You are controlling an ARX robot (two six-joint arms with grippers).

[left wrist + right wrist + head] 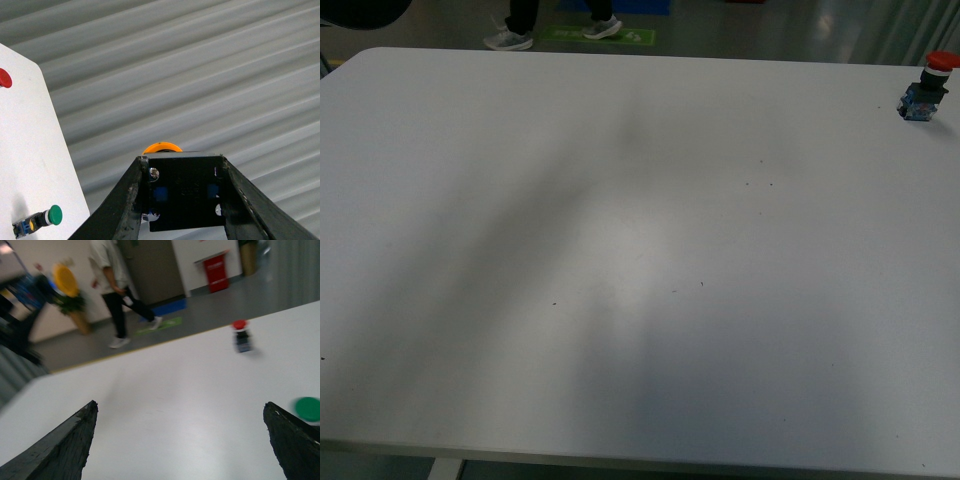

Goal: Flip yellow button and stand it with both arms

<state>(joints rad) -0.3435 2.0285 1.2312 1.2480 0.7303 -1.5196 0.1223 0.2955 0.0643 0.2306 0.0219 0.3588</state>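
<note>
- Left gripper (181,167), left wrist view: its two black fingers (122,200) are closed against the sides of the yellow button (181,192) and grip it by the black boxy contact block. The block fills the gap between the fingers, its screw terminals face the camera, and the yellow-orange cap points away, showing as an arc above the block's far edge.
- The held yellow button is off the table (30,150), out past its edge, with only a grey corrugated wall (200,60) behind it.
- On the table, well apart from the held part, a green-capped switch (42,218) stands cap up near the edge. The cap of a red-capped switch (4,78) shows farther along, cut off by the frame.
- Right gripper (180,407), right wrist view (motion-blurred): the fingers (65,445) are spread wide over bare tabletop with nothing between them.
- Beyond them the red-capped switch (241,336) stands cap up, and the green cap (307,408) is just beside one fingertip.
- A person (117,290) walks on the floor past the table. A smeared yellow disc (65,280) with dark shapes beside it is too blurred to identify.
- Front view: the white table (620,250) fills the picture, and the red-capped switch (928,85) stands near its far right corner.
</note>
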